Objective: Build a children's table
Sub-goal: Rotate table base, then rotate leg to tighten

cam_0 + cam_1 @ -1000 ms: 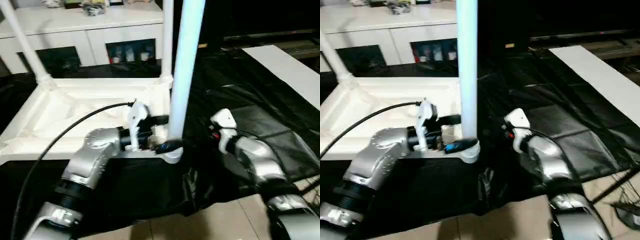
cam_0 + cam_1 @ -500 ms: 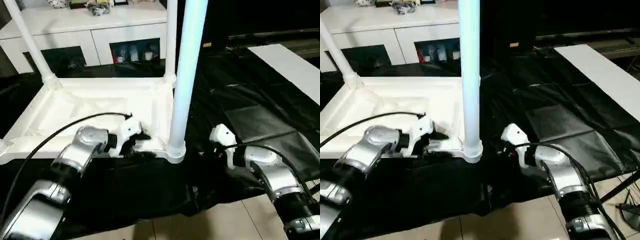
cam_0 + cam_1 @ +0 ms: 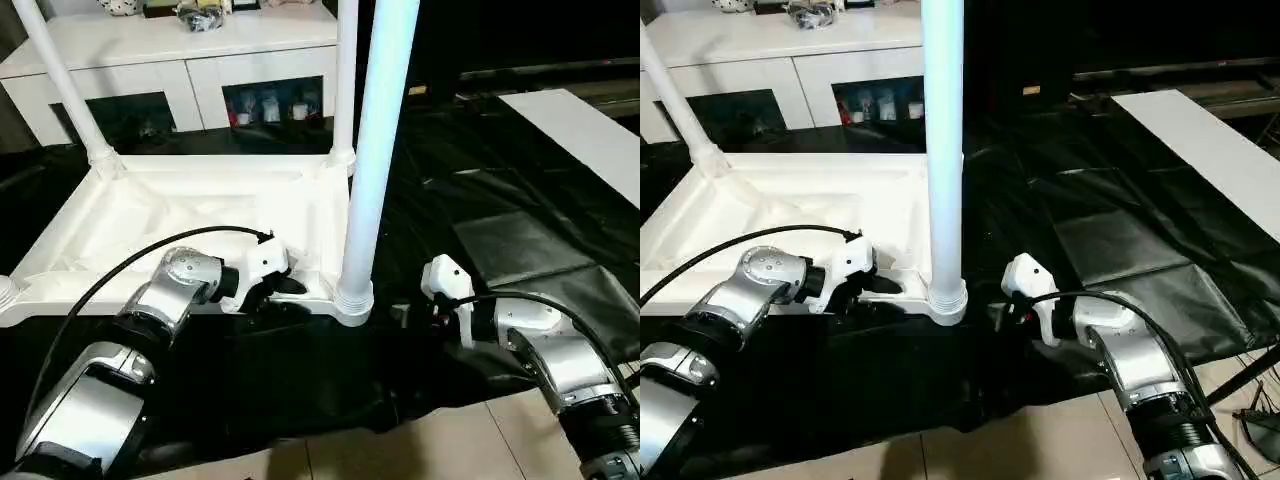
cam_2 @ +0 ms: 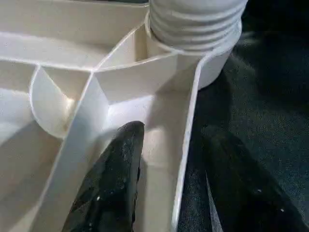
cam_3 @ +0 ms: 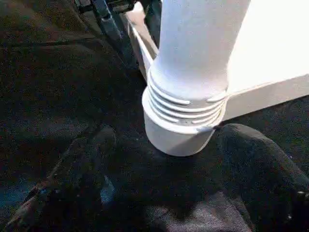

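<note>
Both black two-fingered grippers sit low at the near edge of the upturned white plastic rectangular tabletop [image 3: 200,215]. One finger [image 4: 113,179] of the left gripper [image 4: 164,183] lies inside the tabletop's near rim wall and the other outside it on the black sheet [image 3: 480,200] — the jaws straddle that wall, partly parted, though whether they pinch it cannot be told. Right gripper [image 5: 164,193] is spread wide, its two fingers either side of the ribbed corner socket [image 5: 186,121] without touching it, holding nothing.

Close wrist views reveal the socket's stacked ridges and the thin ribs under the tabletop; head views reveal the whole layout instead.

Standing upright in that near corner socket is a long white tapered tubular leg [image 3: 375,140]. Two more legs rise from the far corners, one upright [image 3: 346,70] and one leaning [image 3: 62,85]. A black cable [image 3: 130,265] arcs over the left forearm.

Farther back, a white cabinet with dark glass doors [image 3: 190,70] stands behind the tabletop, and a flat white board [image 3: 585,135] lies on the sheet to the right, well apart.
</note>
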### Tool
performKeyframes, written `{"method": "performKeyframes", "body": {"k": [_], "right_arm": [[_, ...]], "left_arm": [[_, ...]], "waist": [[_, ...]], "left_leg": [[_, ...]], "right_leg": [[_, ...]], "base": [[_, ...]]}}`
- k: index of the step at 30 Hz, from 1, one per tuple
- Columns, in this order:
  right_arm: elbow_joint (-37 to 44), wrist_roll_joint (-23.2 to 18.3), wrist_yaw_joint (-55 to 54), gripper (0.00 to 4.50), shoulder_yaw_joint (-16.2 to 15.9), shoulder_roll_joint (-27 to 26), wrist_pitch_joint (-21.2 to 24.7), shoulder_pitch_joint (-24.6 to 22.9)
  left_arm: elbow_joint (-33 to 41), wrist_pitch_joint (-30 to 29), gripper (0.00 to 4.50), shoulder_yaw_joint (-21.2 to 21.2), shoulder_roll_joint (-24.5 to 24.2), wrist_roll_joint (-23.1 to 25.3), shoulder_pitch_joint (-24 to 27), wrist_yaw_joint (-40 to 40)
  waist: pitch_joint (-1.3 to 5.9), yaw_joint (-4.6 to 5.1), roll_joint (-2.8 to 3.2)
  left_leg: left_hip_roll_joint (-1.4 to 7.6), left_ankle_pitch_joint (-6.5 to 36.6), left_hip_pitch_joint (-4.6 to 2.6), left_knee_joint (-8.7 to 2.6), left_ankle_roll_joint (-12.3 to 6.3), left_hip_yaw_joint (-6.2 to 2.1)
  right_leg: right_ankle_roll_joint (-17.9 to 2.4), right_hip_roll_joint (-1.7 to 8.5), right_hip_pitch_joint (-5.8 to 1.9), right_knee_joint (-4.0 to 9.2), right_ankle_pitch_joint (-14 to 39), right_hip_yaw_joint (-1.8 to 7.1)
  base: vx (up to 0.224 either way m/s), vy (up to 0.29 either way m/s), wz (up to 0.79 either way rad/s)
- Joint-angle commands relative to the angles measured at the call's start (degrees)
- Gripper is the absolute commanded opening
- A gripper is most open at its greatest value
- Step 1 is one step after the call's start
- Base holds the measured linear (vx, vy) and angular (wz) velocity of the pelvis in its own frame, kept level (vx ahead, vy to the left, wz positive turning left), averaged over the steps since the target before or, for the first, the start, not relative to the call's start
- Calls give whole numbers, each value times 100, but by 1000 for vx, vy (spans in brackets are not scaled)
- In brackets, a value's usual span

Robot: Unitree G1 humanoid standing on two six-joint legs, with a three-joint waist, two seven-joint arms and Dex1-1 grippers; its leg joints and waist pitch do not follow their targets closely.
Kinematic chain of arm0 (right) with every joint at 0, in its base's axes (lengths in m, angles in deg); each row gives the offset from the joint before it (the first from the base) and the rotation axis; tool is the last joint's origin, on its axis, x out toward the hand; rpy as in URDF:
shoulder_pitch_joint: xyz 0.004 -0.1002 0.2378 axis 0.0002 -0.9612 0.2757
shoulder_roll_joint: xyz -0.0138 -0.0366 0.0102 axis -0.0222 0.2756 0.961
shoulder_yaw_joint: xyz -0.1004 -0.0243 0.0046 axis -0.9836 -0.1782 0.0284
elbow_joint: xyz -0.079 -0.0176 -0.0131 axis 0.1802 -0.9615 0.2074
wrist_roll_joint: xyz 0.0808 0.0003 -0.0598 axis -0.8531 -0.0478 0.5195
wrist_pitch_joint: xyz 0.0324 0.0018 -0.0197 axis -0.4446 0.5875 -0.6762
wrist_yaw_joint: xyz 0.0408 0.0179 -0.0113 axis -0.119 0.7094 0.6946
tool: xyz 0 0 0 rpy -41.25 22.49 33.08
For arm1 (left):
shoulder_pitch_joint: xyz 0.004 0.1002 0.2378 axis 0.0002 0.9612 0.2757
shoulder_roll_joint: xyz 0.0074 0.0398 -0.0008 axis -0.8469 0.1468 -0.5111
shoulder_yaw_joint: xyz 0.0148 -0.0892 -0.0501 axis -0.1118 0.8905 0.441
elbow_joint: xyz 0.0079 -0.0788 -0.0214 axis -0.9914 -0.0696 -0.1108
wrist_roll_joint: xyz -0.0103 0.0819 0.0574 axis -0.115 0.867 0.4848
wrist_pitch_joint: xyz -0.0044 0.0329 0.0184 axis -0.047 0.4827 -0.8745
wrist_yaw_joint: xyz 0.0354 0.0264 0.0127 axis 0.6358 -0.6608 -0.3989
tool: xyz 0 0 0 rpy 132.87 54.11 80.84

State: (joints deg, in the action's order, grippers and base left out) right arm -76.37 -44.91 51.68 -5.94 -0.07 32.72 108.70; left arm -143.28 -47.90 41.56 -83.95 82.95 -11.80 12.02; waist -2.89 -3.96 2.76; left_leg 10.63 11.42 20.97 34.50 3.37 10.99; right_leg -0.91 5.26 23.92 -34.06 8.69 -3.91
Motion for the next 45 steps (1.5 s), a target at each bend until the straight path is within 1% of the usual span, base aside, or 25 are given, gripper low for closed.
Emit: {"method": "performKeyframes", "body": {"k": [1, 6, 9, 13, 15, 17, 21, 23, 24, 25, 26, 27, 28, 30, 31, 32, 33, 34, 35, 37, 38, 39, 41, 43, 45], "right_arm": [[179, -56, -17, 384, -44, 67, 93, -38], [221, -29, -17, 384, -63, 57, 136, -43], [226, -19, -30, 384, -64, 53, 149, -38], [204, -24, -135, 384, -21, 32, 155, -15], [182, -35, -198, 384, 19, 7, 149, -2], [81, -26, -411, 384, 129, -65, 136, 51], [-177, 112, -853, 384, 258, -156, 41, 167], [-278, 108, -1069, 384, 358, -204, 56, 221], [-278, 108, -1069, 384, 358, -204, 56, 221], [-295, 55, -1161, 384, 420, -223, 84, 239], [-299, 40, -1175, 384, 434, -230, 97, 241], [-304, 15, -1194, 384, 455, -239, 117, 243], [-322, 5, -1203, 384, 446, -235, 110, 250], [-353, 6, -1221, 384, 428, -237, 86, 260], [-384, 15, -1234, 384, 402, -253, 68, 275], [-399, 21, -1235, 384, 390, -263, 63, 287], [-417, 32, -1241, 384, 380, -286, 60, 303], [-427, 38, -1244, 384, 375, -299, 58, 313], [-464, 52, -1272, 384, 363, -321, 39, 340], [-533, 65, -1302, 384, 345, -363, -7, 393], [-578, 74, -1319, 384, 333, -399, -36, 427], [-578, 74, -1319, 384, 333, -399, -36, 427], [-680, 24, -1337, 384, 338, -507, -62, 490], [-873, -78, -1344, 417, 359, -687, -46, 597], [-966, -49, -1300, 422, 302, -729, -79, 638]], "left_arm": [[-265, 147, 184, 3, 40, 208, -181, 75], [-376, 117, 145, -160, 59, 407, -220, -75], [-444, 153, 136, -231, 73, 516, -240, -52], [-570, 160, 93, -241, 157, 624, -236, 6], [-581, 115, 91, -204, 199, 611, -206, -4], [-516, -165, 57, -52, 308, 474, -67, 8], [-328, -677, 29, 146, 405, 261, 184, 205], [-65, -1117, 24, 360, 474, 102, 404, 542], [-65, -1117, 23, 360, 474, 102, 404, 542], [374, -1523, 20, 488, 487, 51, 692, 857], [614, -1683, 17, 532, 488, 54, 834, 983], [1012, -1948, 13, 607, 491, 59, 1067, 1190], [1439, -2207, 13, 653, 489, 106, 1292, 1324], [1778, -2437, 11, 690, 500, 161, 1458, 1465], [2116, -2472, 10, 674, 501, 227, 1631, 1539], [2243, -2403, 6, 646, 500, 253, 1697, 1537], [2374, -2360, 6, 642, 518, 217, 1764, 1520], [2445, -2345, 3, 644, 531, 191, 1800, 1513], [2585, -2192, 3, 597, 528, 176, 1861, 1449], [2846, -2206, 1, 574, 533, 197, 1949, 1480], [2956, -2198, 1, 572, 560, 179, 1964, 1472], [2956, -2198, 1, 572, 560, 179, 1964, 1472], [3238, -2298, 1, 565, 602, 148, 2013, 1489], [3381, -2384, 0, 519, 626, 120, 2029, 1422], [3356, -2413, 0, 499, 632, 134, 2009, 1413]], "waist": [[407, -40, -15], [408, -88, -23], [401, -106, -25], [387, -118, -20], [382, -121, -24], [377, -122, -16], [342, -94, -6], [339, -63, -13], [339, -57, -19], [349, -35, -17], [340, 7, -21], [341, 34, -52], [353, 96, -53], [338, 139, -56], [340, 171, -81], [334, 196, -81], [338, 196, -90], [336, 208, -67], [335, 210, -93], [336, 211, -77], [346, 205, -67], [350, 210, -93], [368, 196, -70], [381, 198, -60], [378, 207, -54]], "left_leg": [[225, 1295, -39, -417, -335, -102], [238, 1218, -43, -415, -353, -102], [237, 1263, -47, -418, -331, -100], [232, 1335, -50, -428, -298, -100], [229, 1367, -53, -434, -280, -103], [230, 1439, -60, -444, -251, -105], [228, 1643, -98, -476, -205, -110], [220, 1745, -108, -492, -183, -123], [215, 1728, -92, -495, -210, -133], [210, 1723, -107, -492, -236, -126], [204, 1675, -59, -495, -275, -139], [221, 1689, -67, -503, -286, -137], [207, 1599, -48, -491, -355, -144], [186, 1571, -38, -483, -410, -134], [190, 1564, -29, -481, -425, -138], [174, 1556, -9, -481, -447, -145], [173, 1567, -22, -478, -455, -148], [166, 1591, -26, -476, -456, -148], [163, 1643, -52, -470, -461, -133], [171, 1662, -36, -490, -450, -152], [184, 1651, -55, -493, -437, -148], [191, 1631, -50, -496, -440, -143], [206, 1471, -38, -501, -474, -137], [202, 1295, -25, -499, -529, -122], [205, 1282, -25, -501, -530, -121]], "right_leg": [[-1376, 306, -363, 378, 1264, 208], [-1392, 321, -359, 368, 1243, 211], [-1362, 326, -358, 380, 1350, 215], [-1305, 326, -353, 407, 1507, 214], [-1263, 332, -355, 422, 1650, 213], [-1216, 337, -349, 440, 1831, 214], [-1158, 344, -323, 483, 2236, 212], [-1069, 346, -342, 496, 2468, 215], [-1035, 346, -353, 502, 2504, 213], [-987, 341, -337, 511, 2590, 218], [-964, 344, -361, 507, 2619, 208], [-950, 349, -359, 512, 2675, 210], [-856, 346, -353, 530, 2833, 203], [-808, 327, -331, 555, 2932, 203], [-757, 335, -332, 555, 3062, 201], [-665, 328, -325, 583, 3252, 186], [-619, 329, -307, 599, 3342, 184], [-567, 317, -286, 610, 3409, 183], [-527, 300, -253, 635, 3454, 184], [-510, 305, -259, 617, 3440, 182], [-527, 301, -245, 609, 3332, 192], [-555, 298, -248, 603, 3250, 196], [-728, 307, -268, 557, 2792, 208], [-867, 301, -294, 519, 2416, 212], [-942, 297, -296, 515, 2303, 208]], "base": [[0, 0, 0], [0, 0, 0], [0, 0, 0], [0, 0, 0], [0, 0, 0], [0, 0, 0], [0, 0, 0], [0, 0, 0], [0, 0, 0], [0, 0, 0], [0, 0, 0], [0, 0, 0], [0, 0, 0], [0, 0, 0], [0, 0, 0], [0, 0, 0], [0, 0, 0], [0, 0, 0], [0, 0, 0], [0, 0, 0], [0, 0, 0], [0, 0, 0], [0, 0, 0], [0, 0, 0], [0, 0, 0]]}}
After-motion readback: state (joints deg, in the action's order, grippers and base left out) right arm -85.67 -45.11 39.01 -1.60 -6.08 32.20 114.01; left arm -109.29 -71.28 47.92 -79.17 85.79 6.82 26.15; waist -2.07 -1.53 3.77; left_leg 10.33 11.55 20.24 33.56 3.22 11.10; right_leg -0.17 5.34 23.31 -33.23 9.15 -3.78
